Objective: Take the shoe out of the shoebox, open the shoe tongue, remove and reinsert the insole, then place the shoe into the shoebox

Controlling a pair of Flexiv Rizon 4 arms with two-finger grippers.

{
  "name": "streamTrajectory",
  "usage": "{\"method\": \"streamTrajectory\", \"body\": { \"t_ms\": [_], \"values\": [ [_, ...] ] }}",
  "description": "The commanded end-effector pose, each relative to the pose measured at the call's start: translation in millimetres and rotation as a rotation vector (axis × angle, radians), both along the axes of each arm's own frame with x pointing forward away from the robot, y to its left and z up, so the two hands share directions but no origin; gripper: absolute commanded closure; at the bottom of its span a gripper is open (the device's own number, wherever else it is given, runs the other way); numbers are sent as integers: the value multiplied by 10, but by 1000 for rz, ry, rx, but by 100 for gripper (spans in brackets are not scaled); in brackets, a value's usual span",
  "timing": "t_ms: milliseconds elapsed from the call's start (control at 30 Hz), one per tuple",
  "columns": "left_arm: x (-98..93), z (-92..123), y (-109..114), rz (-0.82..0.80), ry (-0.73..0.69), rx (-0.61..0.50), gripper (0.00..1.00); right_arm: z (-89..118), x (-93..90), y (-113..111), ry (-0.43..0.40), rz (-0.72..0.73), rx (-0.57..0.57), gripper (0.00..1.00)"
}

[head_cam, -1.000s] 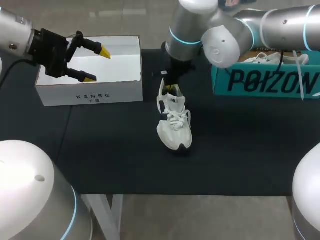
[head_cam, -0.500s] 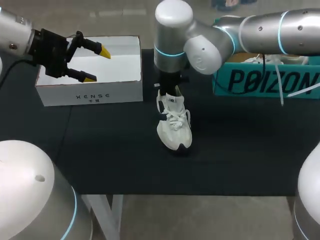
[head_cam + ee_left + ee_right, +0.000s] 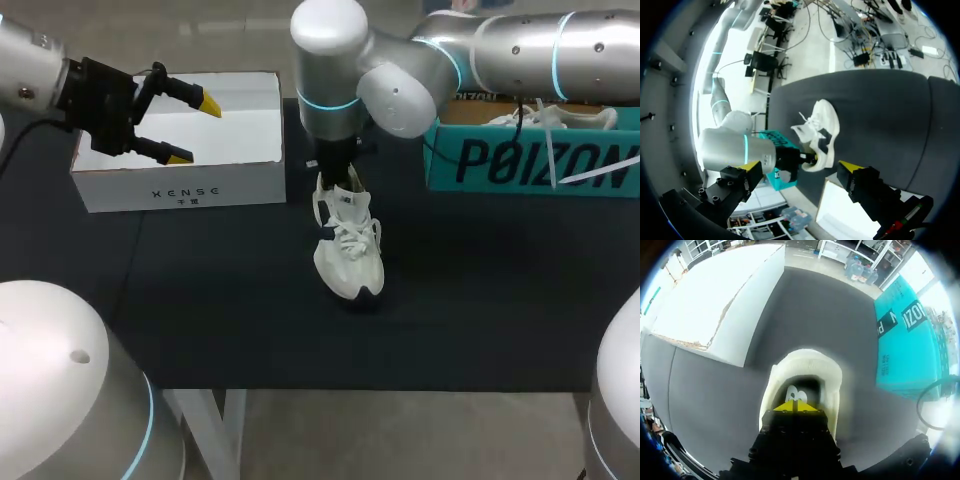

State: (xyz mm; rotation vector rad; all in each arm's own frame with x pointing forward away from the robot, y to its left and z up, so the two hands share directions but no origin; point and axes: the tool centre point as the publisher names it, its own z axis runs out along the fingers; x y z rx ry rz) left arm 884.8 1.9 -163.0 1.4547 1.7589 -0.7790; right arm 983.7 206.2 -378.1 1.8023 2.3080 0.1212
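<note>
Right gripper [image 3: 795, 406] closed inside the shoe [image 3: 348, 250], left gripper [image 3: 195, 130] open and away: pulling may lift the unheld shoe

A robotics lab: left arm [image 3: 30, 70], right arm [image 3: 540, 45], black worktable [image 3: 230, 300].

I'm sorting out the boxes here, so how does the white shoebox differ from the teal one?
The white shoebox bears small dark lettering; the teal box bears large dark lettering. The white shoebox looks empty beneath the open left gripper; the teal box holds a white shoe. Both stand open on the black table.
</note>
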Motion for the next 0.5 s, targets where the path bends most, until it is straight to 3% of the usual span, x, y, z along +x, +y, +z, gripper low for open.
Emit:
{"method": "streamTrajectory", "body": {
  "t_ms": [33,500],
  "values": [
    [3,4,-1,0,1,4,0,46,-38,24,13,-18,-60,100],
    [3,4,-1,0,1,4,0,-415,-178,-13,159,-53,-77,100]
  ]
}}
